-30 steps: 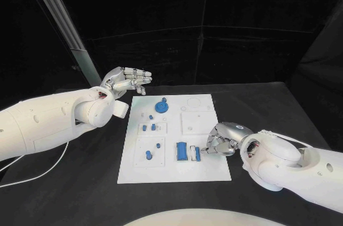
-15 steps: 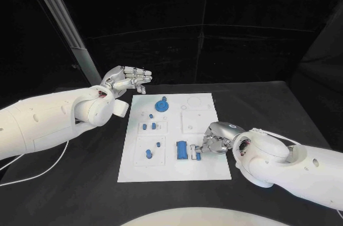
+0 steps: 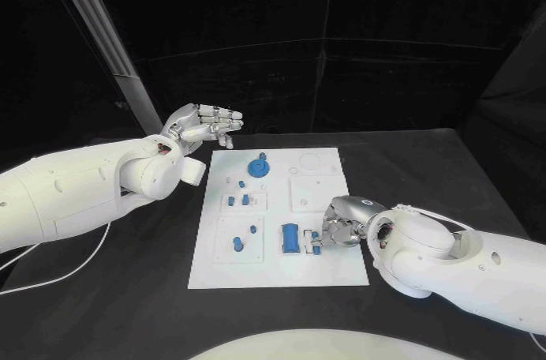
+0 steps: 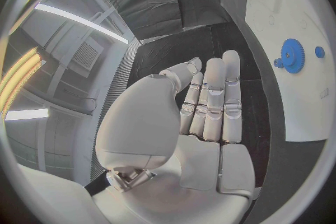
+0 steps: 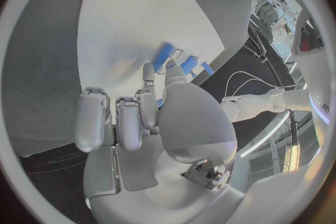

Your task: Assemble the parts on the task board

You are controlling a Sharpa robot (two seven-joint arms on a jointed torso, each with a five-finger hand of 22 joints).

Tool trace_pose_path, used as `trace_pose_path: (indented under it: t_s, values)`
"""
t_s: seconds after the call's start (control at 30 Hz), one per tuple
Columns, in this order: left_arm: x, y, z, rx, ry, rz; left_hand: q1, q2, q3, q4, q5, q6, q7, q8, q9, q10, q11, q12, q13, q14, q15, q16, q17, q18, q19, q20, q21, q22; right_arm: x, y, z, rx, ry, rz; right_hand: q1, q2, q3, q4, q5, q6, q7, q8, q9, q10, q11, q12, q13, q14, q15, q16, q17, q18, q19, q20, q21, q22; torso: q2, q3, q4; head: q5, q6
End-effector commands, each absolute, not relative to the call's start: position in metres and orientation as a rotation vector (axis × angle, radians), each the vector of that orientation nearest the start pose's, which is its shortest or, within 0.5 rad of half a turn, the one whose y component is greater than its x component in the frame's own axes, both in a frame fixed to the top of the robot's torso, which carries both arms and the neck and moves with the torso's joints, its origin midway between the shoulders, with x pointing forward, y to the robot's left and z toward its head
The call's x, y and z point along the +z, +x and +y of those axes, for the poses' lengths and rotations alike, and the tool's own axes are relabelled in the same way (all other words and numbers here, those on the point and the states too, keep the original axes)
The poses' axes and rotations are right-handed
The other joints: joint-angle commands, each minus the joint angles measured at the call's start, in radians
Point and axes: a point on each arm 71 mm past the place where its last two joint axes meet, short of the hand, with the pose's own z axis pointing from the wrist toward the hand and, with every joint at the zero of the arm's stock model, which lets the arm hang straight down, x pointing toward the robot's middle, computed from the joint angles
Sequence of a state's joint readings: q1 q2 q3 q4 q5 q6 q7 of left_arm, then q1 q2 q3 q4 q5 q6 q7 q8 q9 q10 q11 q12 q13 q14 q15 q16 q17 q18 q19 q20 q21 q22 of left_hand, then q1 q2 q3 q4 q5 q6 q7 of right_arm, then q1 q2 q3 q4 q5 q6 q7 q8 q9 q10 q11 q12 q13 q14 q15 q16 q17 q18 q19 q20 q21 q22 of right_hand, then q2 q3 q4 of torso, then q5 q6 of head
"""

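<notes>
While the left hand [image 3: 208, 126] hovers off the task board's [image 3: 330, 271] far-left corner, fingers straight, holding nothing, the right hand [image 3: 342, 227] pinches a small blue part [image 3: 316, 245] beside the blue block [image 3: 293, 239] near the board's right edge.

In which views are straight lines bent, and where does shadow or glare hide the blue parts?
Both wrist views bend straight lines: the task board edge curves. In the right wrist view, shadow from the right hand dims the board near the blue parts. The head view is undistorted, evenly lit.
</notes>
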State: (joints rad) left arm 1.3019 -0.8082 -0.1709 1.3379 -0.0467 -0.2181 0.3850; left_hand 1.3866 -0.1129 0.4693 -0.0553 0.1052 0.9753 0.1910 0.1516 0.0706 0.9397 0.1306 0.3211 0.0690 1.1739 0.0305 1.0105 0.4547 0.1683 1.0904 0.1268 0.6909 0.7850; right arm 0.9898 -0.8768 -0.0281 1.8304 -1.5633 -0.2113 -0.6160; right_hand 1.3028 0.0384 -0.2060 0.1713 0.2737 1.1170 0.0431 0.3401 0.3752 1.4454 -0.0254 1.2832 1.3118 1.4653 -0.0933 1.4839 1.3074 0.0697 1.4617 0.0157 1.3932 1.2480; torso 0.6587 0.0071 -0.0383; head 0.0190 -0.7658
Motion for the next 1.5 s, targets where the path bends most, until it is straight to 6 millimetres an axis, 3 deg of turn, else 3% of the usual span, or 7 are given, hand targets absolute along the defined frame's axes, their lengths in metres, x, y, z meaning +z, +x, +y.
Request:
trace_pose_path:
  t_s: [0.03,1.5]
  values:
    - [-0.182,0.5225,0.2451,-1.443,-1.005,1.482,-0.009,0.001,-0.004,0.0,-0.001,-0.006,-0.001,0.007,0.001,-0.007,-0.003,0.003,-0.001,-0.004,0.004,0.003,-0.001,0.016,-0.002,0.006,-0.003,-0.001,-0.2525,0.3852,-0.1548,0.409,-0.07,2.009,0.022,0.012,0.002,-0.01,-0.025,-0.004,-0.008,0.007,0.004,0.005,-0.011,0.001,0.045,0.077,-0.006,-0.003,0.131,-0.005,0.002,-0.005,-0.002,0.002,0.0,0.0,-0.0007,0.0,-0.001]
    - [-0.182,0.5223,0.2464,-1.44,-1.007,1.484,-0.007,0.002,-0.004,-0.001,-0.001,-0.006,-0.001,0.009,0.001,-0.01,-0.003,0.006,-0.001,-0.005,0.004,0.004,-0.003,0.016,-0.001,0.006,-0.004,-0.002,-0.2536,0.3844,-0.1587,0.382,-0.087,2.006,0.036,0.029,0.015,-0.025,-0.044,-0.015,-0.01,0.021,0.015,0.006,-0.013,-0.002,0.045,0.077,-0.008,-0.005,0.13,-0.005,0.001,-0.007,-0.005,0.0,0.0,0.0003,-0.0008,-0.003,-0.002]
